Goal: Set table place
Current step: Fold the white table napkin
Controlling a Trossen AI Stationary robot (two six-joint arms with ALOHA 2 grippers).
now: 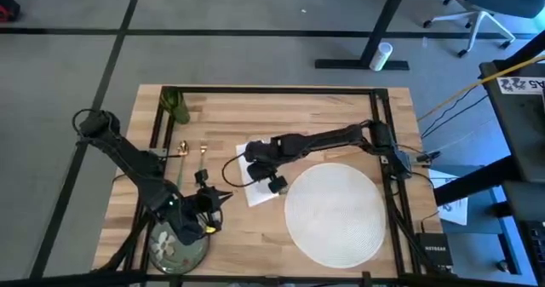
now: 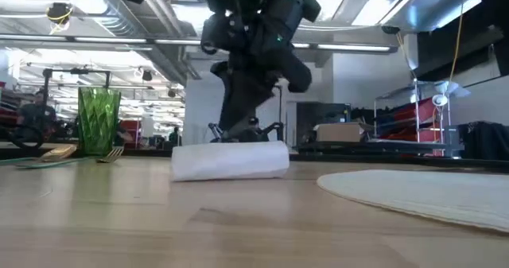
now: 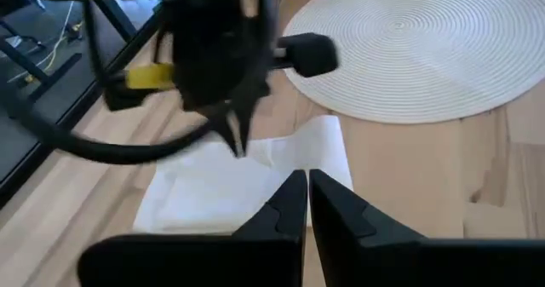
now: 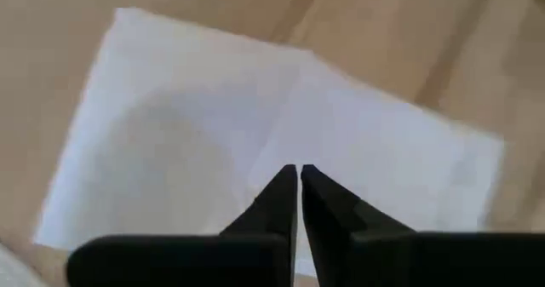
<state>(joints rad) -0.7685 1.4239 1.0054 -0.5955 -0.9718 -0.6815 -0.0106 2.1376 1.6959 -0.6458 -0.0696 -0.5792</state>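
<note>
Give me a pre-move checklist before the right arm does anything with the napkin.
1. Right gripper above the napkin: ok.
2. Right fingers shut, no napkin between them: not ok for grasping.
3. Left gripper shut, away from the napkin: ok.
4. Placemat flat, nothing on it: ok.
5. Plate off the placemat, at the table edge under the left arm: not ok.
6. Cup upright: ok.

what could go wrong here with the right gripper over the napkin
The right gripper hangs just above the white napkin with its fingers closed; pressing down like that could drag or crumple the napkin rather than grasp it. The left gripper, also closed, points at the same napkin from close by, so the two arms might collide. A slid napkin could also end up on the edge of the placemat.
</note>
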